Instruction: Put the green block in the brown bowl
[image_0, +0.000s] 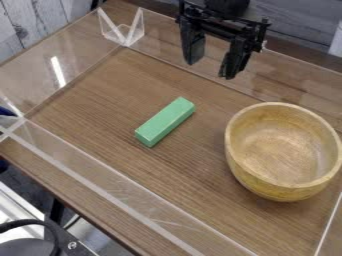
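Observation:
The green block (164, 121) lies flat on the wooden table, angled from lower left to upper right, near the middle of the view. To its right sits the brown bowl (282, 150), round, pale wood, with nothing inside. My gripper (214, 57) hangs above the table at the top of the view, pointing down, its two black fingers spread apart and holding nothing. It is up and to the right of the block and behind the bowl's left side.
Clear acrylic walls (80, 160) fence the wooden tabletop (94, 100), with a low front wall running diagonally and a clear corner bracket (123, 28) at the back left. A dark cable (40, 235) shows below the table's front edge.

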